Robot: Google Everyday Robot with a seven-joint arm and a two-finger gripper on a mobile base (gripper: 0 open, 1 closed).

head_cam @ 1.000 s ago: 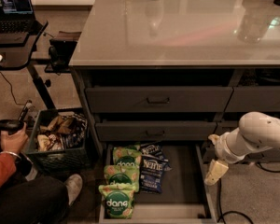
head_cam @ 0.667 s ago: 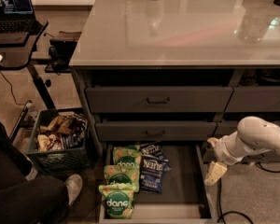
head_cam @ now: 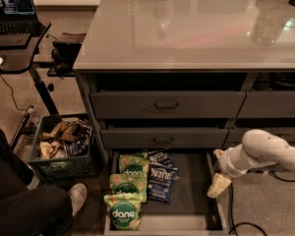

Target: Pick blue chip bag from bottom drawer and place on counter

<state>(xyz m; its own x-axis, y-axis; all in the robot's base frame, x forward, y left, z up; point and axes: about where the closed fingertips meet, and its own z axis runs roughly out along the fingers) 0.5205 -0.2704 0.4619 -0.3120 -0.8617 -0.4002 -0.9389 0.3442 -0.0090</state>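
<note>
Navy bag (head_cam: 161,182) lies in the open drawer (head_cam: 192,191), left of the gripper (head_cam: 219,185), which has no bag; it is fully open. Grasping it and moving it to the counter (head_cam: 187,28) remain.

Three green bags (head_cam: 128,185), two blue chip bags (head_cam: 161,183), one gripper (head_cam: 219,185) beside drawer (head_cam: 191,193).

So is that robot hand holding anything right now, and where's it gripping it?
Nothing, it seems: the gripper hangs by the bottom drawer's right wall, apart from the blue chip bag lying inside.
</note>
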